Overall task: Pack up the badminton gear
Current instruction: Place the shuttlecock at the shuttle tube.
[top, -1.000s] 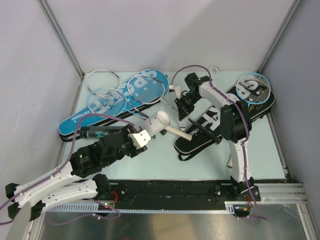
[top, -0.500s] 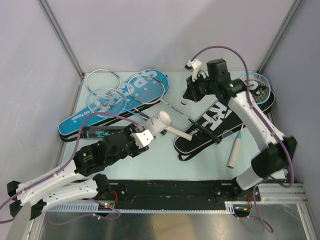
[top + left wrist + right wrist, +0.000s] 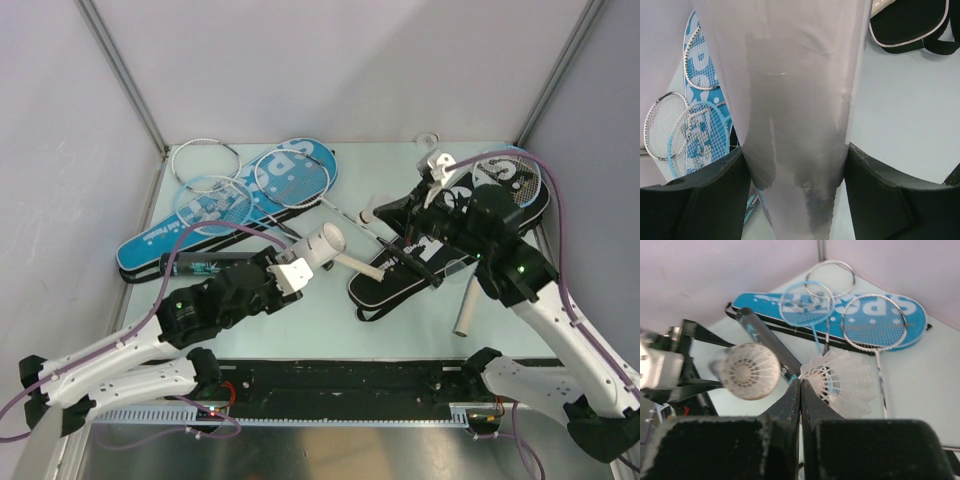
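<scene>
L gripper (image 3: 796, 190) clamps the tube (image 3: 790, 100), jaws wide round it. R gripper (image 3: 800, 390), shut tight, pinches a shuttle (image 3: 840, 382) mid-table, near the tube's mouth but not in. Rackets (image 3: 215, 200) and covers (image 3: 160, 240) lie loose at the far side, so early days imo.

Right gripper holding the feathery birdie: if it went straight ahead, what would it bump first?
Probably the white tube, its open mouth facing the right gripper; depth is unclear, it may pass beside.
</scene>
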`<state>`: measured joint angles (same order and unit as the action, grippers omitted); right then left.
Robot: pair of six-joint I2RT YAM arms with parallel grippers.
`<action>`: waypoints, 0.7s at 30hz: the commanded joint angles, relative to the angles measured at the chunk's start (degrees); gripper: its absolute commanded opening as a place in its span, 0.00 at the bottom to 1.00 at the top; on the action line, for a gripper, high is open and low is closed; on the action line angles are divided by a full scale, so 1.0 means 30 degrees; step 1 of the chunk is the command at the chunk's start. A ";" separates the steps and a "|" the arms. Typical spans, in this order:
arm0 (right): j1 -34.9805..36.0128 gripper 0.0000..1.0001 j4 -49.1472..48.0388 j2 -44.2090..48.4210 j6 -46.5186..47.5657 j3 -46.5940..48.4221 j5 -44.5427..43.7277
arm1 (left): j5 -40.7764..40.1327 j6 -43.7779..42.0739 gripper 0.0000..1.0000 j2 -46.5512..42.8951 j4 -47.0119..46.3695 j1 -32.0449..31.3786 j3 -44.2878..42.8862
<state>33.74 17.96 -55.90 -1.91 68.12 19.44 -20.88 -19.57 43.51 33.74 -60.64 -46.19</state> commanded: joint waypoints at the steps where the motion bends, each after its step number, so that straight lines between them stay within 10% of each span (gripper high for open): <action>1: 0.1127 0.00 -0.4133 0.1299 -0.2229 -0.1337 -0.0402 | -0.0428 0.0276 0.27 -0.0031 -0.0816 -0.0118 -0.1247; 21: 0.4085 0.00 -0.8817 -0.0565 -0.6783 -0.3512 0.1178 | 0.0360 0.0086 0.26 -0.0509 -0.0925 -0.0118 -0.1415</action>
<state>45.45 -2.81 -57.23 -18.11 58.41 20.78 -20.34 -19.49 43.13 33.74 -60.64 -47.46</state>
